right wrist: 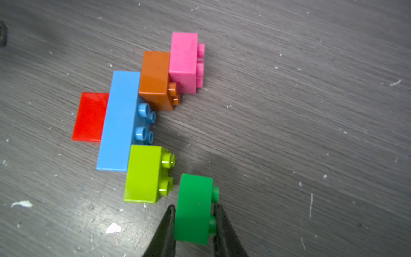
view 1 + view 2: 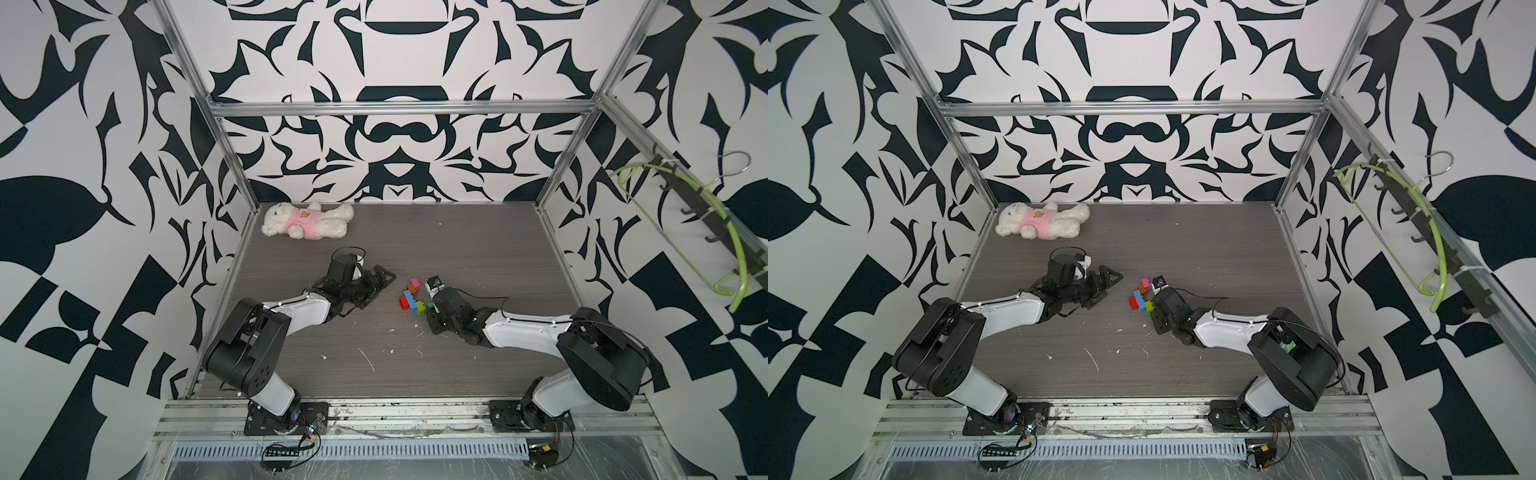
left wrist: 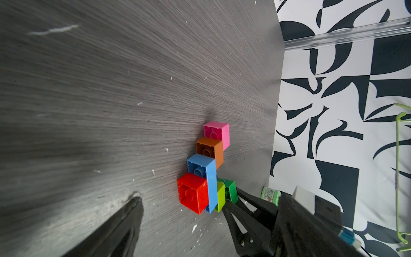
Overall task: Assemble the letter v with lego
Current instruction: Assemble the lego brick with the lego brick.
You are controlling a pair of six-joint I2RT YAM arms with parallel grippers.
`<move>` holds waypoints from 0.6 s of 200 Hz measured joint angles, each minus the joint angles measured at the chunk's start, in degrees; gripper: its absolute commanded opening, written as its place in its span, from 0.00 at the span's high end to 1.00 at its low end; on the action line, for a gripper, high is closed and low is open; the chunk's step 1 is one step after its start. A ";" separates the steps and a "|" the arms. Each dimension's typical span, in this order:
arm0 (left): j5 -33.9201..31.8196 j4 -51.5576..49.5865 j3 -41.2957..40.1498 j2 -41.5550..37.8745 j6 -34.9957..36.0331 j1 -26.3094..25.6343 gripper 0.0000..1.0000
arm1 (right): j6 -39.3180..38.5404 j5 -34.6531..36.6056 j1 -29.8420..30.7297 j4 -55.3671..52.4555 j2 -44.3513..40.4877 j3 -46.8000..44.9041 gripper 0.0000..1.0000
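Note:
The lego chain lies on its side on the dark table (image 2: 457, 257), in both top views and both wrist views. Pink (image 1: 183, 62), orange (image 1: 154, 77), the long blue brick (image 1: 119, 120) and lime-green (image 1: 144, 173) step down in a bent row, forming the letter v (image 2: 411, 297). Red (image 1: 90, 116) sits on the blue brick's other face. My right gripper (image 1: 194, 207) is shut on a green brick (image 1: 194, 193), which stands just off the lime-green studs. My left gripper (image 2: 376, 286) rests open to the left of the chain, both fingers (image 3: 131, 213) showing.
A white plush bear (image 2: 305, 220) in a pink shirt lies at the back left corner. A lime-green hanger (image 2: 706, 232) hangs on the right wall. Aluminium posts (image 2: 232, 158) frame the table, and white flecks dot its front half.

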 measured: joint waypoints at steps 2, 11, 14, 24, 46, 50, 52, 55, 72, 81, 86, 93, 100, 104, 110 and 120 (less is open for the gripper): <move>0.02 0.00 0.00 0.00 0.00 0.00 0.01 | -0.02 -0.13 0.00 -0.09 0.00 0.02 0.66; 0.00 0.02 0.00 0.00 0.00 0.00 0.01 | -0.20 -0.57 0.00 -0.72 0.17 0.04 0.63; 0.00 0.00 0.00 0.00 0.00 0.00 0.01 | -0.20 -0.72 0.00 -0.96 0.24 0.04 0.62; 0.00 0.00 0.00 0.00 0.00 0.00 0.01 | -0.33 -1.20 -0.02 -1.79 0.37 0.04 0.58; 0.00 -0.02 0.00 0.00 0.02 0.00 0.01 | -0.42 -1.95 -0.28 -2.89 0.37 0.04 0.54; 0.00 -0.02 0.00 0.00 0.02 0.00 0.01 | -0.26 -2.08 -0.35 -2.97 0.35 0.04 0.53; 0.00 -0.02 0.00 0.00 0.02 0.00 0.01 | -0.37 -2.14 -0.39 -3.02 0.35 0.04 0.52; 0.00 -0.02 0.00 0.00 0.02 0.00 0.01 | -0.33 -2.29 -0.44 -3.04 0.33 0.04 0.51; 0.02 -0.04 0.00 0.07 0.02 0.00 0.01 | -0.42 -3.52 -1.07 -3.08 -0.13 -0.15 0.47; 0.02 -0.07 0.00 0.13 0.02 0.00 0.01 | -0.28 -4.48 -1.51 -2.89 -0.70 -0.44 0.46; 0.02 -0.07 0.00 0.17 0.02 0.00 0.01 | -0.24 -5.01 -1.73 -2.82 -0.94 -0.57 0.45; 0.02 -0.07 0.00 0.22 0.02 0.00 0.00 | -0.20 -6.08 -2.01 -2.71 -1.36 -0.76 0.44; 0.04 -0.07 0.00 0.31 0.02 0.00 0.01 | -0.20 -7.04 -2.29 -2.51 -1.64 -0.90 0.44; 0.04 -0.07 0.00 0.37 0.02 0.00 0.01 | -0.15 -7.56 -2.43 -2.38 -1.75 -0.94 0.43; 0.04 -0.07 0.00 0.42 0.02 0.00 0.01 | -0.15 -8.35 -2.69 -2.21 -1.77 -0.94 0.43; 0.04 -0.09 0.00 0.46 0.02 0.00 0.01 | -0.15 -9.92 -3.15 -1.92 -1.75 -0.92 0.43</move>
